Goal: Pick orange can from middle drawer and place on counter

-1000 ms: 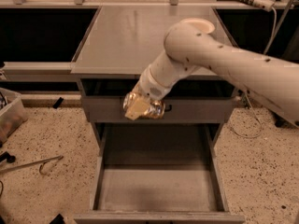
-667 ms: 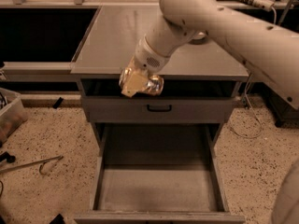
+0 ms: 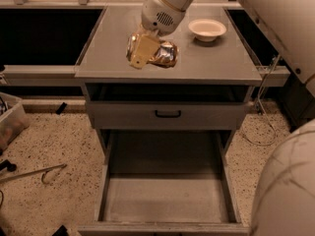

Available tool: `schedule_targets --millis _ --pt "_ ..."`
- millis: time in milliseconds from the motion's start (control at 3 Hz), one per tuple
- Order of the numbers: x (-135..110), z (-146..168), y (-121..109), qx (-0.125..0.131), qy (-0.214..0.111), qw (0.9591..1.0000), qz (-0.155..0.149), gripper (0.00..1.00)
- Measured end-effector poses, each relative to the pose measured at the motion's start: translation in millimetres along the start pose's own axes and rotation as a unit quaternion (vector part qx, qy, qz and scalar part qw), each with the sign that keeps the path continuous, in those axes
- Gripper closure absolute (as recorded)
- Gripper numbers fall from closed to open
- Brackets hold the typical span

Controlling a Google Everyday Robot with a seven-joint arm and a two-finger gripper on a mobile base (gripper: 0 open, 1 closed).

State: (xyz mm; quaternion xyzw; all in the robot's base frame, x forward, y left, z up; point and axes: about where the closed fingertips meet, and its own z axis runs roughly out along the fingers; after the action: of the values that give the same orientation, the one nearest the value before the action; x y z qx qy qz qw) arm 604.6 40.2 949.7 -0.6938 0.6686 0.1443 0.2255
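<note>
Gripper (image 3: 141,53): hanging low over the counter (image 3: 216,60), fingers (image 3: 140,55) pinching the orange can (image 3: 166,53).
Orange can: gleaming gold-silver, crumpled, held above the counter's front left.
Middle drawer (image 3: 167,200): standing pulled open below.

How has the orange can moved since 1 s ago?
Yes: held in the gripper, the orange can rose from before the drawer front to over the counter.
</note>
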Motion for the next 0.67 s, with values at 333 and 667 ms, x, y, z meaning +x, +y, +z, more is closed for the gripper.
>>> schedule_targets --millis 333,667 --pt "10 7 -23 0.042 0.004 0.9991 0.001 1.00" --pt "30 29 -76 0.105 0.013 0.9943 0.002 1.00"
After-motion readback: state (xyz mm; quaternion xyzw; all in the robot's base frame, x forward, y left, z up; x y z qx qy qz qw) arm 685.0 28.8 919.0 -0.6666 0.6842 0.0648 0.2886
